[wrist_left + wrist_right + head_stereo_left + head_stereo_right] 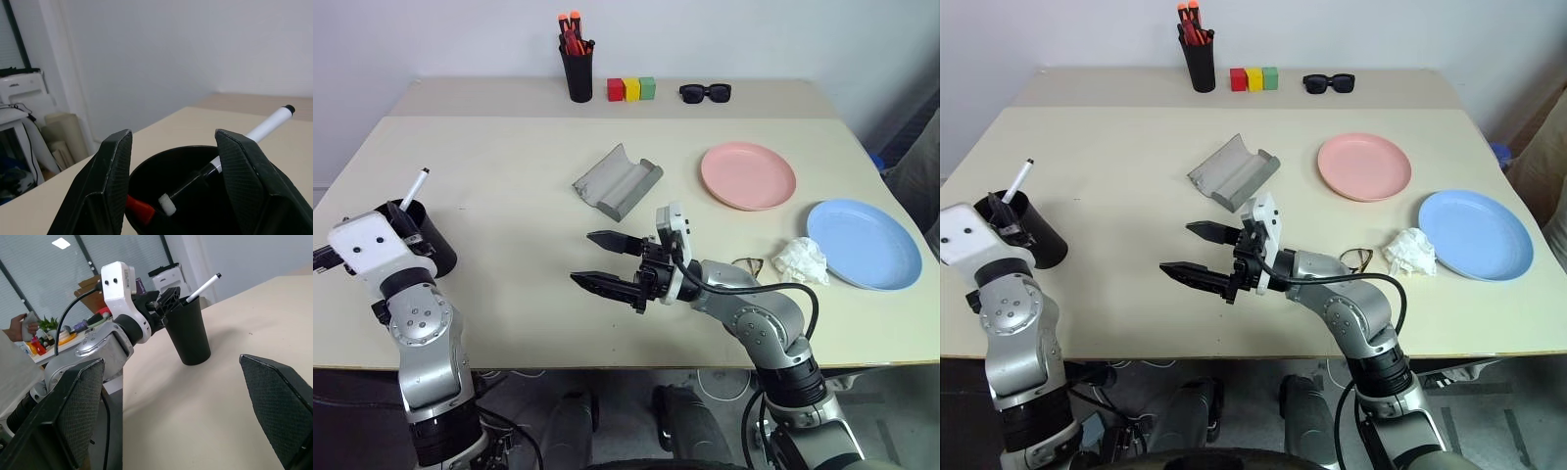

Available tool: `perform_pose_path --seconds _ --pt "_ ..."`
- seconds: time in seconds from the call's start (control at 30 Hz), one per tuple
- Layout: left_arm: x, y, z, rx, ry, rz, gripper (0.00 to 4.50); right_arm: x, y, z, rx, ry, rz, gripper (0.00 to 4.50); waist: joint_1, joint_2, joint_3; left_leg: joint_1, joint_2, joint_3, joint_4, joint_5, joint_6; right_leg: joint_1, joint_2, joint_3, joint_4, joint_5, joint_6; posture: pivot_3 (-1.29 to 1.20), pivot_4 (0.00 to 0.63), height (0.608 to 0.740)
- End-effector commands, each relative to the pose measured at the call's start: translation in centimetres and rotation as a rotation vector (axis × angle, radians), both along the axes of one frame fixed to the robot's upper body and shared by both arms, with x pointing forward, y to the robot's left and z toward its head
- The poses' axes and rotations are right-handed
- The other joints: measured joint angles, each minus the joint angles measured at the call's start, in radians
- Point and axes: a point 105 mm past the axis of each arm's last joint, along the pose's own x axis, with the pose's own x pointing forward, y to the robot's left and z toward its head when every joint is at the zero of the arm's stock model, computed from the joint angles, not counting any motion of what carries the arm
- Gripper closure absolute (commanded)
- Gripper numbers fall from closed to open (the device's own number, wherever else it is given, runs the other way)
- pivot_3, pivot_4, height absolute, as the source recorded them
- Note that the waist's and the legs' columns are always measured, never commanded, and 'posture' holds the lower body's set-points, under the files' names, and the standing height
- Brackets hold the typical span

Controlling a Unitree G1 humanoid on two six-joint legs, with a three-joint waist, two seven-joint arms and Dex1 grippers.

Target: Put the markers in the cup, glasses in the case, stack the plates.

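The black cup (438, 247) stands at the table's left edge. A white marker (414, 186) leans out of it, and a red-orange marker (139, 209) lies inside beside it. My left gripper (171, 134) is open just over the cup's near rim, holding nothing. Pointing left over the table's middle, my right gripper (582, 257) is wide open and empty. The grey case (619, 179) lies open behind it. The wire-frame glasses (749, 264) rest by my right forearm, partly hidden. A pink plate (748, 175) and a blue plate (864, 244) lie apart on the right.
A crumpled white tissue (800, 259) sits between the glasses and the blue plate. Along the back edge stand a black pen holder (578, 69) with red pens, three coloured blocks (631, 89) and black sunglasses (705, 93).
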Motion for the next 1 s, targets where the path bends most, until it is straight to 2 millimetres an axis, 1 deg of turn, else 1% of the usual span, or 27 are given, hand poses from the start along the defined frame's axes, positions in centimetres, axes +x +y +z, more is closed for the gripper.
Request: perform_pose_path --seconds 0.03,0.27,0.47,0.6,0.8,0.9,1.0 --pt "0.0 -0.5 2.1 0.046 -0.075 -0.014 1.78 -0.7 0.1 1.3 0.034 -0.052 0.021 0.00 0.001 0.000 0.000 0.000 0.000 0.000 0.000 0.000 0.000 0.000 0.000 0.000 0.000 0.000 0.000 0.00 0.150 0.740" --pt "0.5 -0.9 2.5 0.036 -0.085 -0.035 1.78 -0.6 0.1 1.4 0.036 -0.051 0.018 0.00 -0.001 0.000 0.000 0.000 0.000 0.000 0.000 0.000 0.000 0.000 0.000 0.000 0.000 0.000 0.000 0.00 0.150 0.740" --pt "1.0 -0.7 1.6 -0.034 -0.050 -0.038 1.78 -0.6 0.0 1.4 0.037 -0.052 0.013 0.00 0.000 0.000 0.000 0.000 0.000 0.000 0.000 0.000 0.000 0.000 0.000 0.000 0.000 0.000 0.000 0.00 0.150 0.740" --pt "1.1 -0.8 1.6 -0.047 -0.048 -0.048 1.78 -0.5 0.0 1.4 0.037 -0.052 0.013 0.00 -0.001 0.000 0.000 0.000 0.000 0.000 0.000 0.000 0.000 0.000 0.000 0.000 0.000 0.000 0.000 0.00 0.150 0.740" --pt "0.8 0.1 1.0 -0.148 -0.056 -0.014 1.78 -0.6 0.1 1.4 0.037 -0.052 0.015 0.00 -0.001 0.000 0.000 0.000 0.000 0.000 0.000 0.000 0.000 0.000 0.000 0.000 0.000 0.000 0.000 0.00 0.150 0.740" --pt "1.1 0.5 0.4 -0.232 -0.054 -0.016 1.78 -0.6 0.1 1.4 0.036 -0.052 0.015 0.00 0.000 0.000 0.000 0.000 0.000 0.000 0.000 0.000 0.000 0.000 0.000 0.000 0.000 0.000 0.000 0.00 0.150 0.740" --pt "1.4 0.5 0.5 -0.270 -0.057 -0.033 1.78 -0.5 0.1 1.4 0.036 -0.052 0.015 0.00 0.000 0.000 0.000 0.000 0.000 0.000 0.000 0.000 0.000 0.000 0.000 0.000 0.000 0.000 0.000 0.00 0.150 0.740"
